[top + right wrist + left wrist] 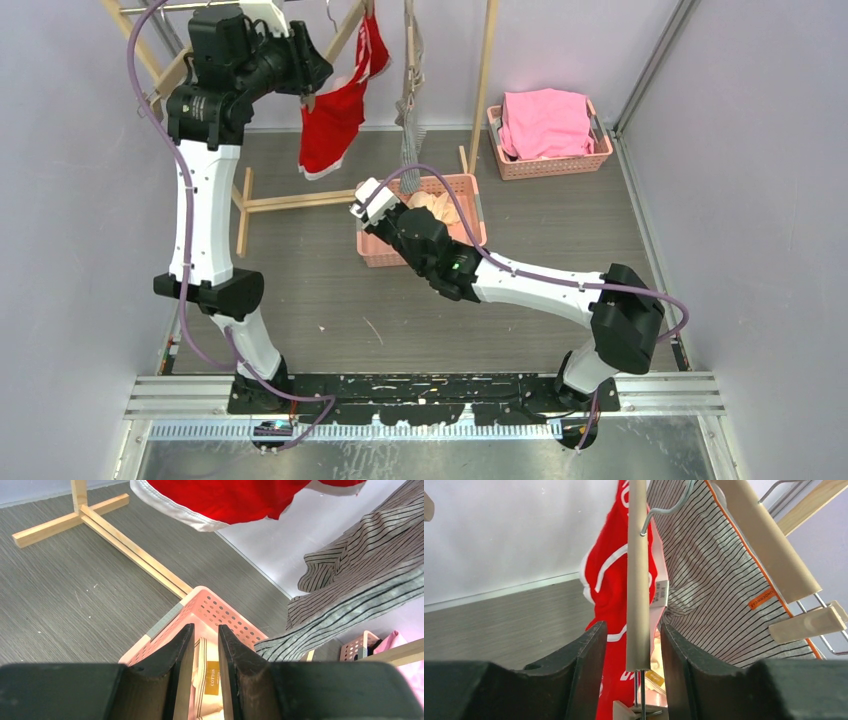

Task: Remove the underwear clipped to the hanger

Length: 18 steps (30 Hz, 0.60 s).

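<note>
The red briefs with white trim [335, 120] and the grey-and-white striped briefs [410, 100] hang from clip hangers on the wooden rack at the back. My left gripper [308, 95] is raised to the red briefs' hanger. In the left wrist view the gripper [631, 625] is open, its jaws on either side of the hanger's wooden bar [638, 580] without touching it, with the red briefs [609, 575] and striped briefs [714, 580] behind. My right gripper [392, 205] hovers over the near pink basket [470, 215]. The gripper [202, 626] is slightly open above the peach briefs [212, 680], which lie in the basket [220, 612].
A second pink basket [598, 150] holding a bright pink cloth [545, 120] stands at the back right. The rack's wooden foot [290, 200] lies on the floor left of the near basket. Walls close in on both sides.
</note>
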Available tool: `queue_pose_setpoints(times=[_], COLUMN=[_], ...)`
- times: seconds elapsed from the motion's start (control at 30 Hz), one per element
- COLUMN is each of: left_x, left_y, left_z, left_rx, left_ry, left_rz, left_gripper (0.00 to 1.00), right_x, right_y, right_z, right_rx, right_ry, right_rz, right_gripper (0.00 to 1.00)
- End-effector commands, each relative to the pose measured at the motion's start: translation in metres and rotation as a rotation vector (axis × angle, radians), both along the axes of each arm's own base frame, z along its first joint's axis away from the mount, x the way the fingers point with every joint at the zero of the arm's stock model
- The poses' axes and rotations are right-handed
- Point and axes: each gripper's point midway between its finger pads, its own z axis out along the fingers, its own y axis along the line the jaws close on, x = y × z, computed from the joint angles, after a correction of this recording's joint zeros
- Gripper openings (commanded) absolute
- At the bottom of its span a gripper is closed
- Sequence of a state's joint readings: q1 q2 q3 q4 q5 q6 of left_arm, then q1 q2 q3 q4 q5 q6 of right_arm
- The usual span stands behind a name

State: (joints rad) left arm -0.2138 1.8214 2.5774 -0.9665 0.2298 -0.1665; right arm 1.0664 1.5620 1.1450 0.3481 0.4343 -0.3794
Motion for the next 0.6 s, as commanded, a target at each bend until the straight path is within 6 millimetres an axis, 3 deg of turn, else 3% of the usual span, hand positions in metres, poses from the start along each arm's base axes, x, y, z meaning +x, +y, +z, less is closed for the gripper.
queue_pose_setpoints(times=[0.0, 0.37, 0.57], left_x=[-0.002, -0.011, -0.02], left_y=[0.005, 0.003, 0.005], left_z=[0.021, 0.04, 0.062], left_rx=[0.037, 0.104, 0.082], left_ry=[-0.095, -0.22, -0.307], left_rz=[0.003, 0.02, 0.032], left_gripper=[0.43, 0.01, 0.0], right_x=[-0.006, -0.007, -0.013], right_y=[-0.006, -0.004, -0.009], right_z=[0.045, 0.036, 0.033], right_rx=[0.116, 0.115, 0.122], right_ry=[-0.067, -0.058, -0.051], right_rz=[-0.007, 0.001, 0.005], right_gripper=[0.3, 0.3, 0.26])
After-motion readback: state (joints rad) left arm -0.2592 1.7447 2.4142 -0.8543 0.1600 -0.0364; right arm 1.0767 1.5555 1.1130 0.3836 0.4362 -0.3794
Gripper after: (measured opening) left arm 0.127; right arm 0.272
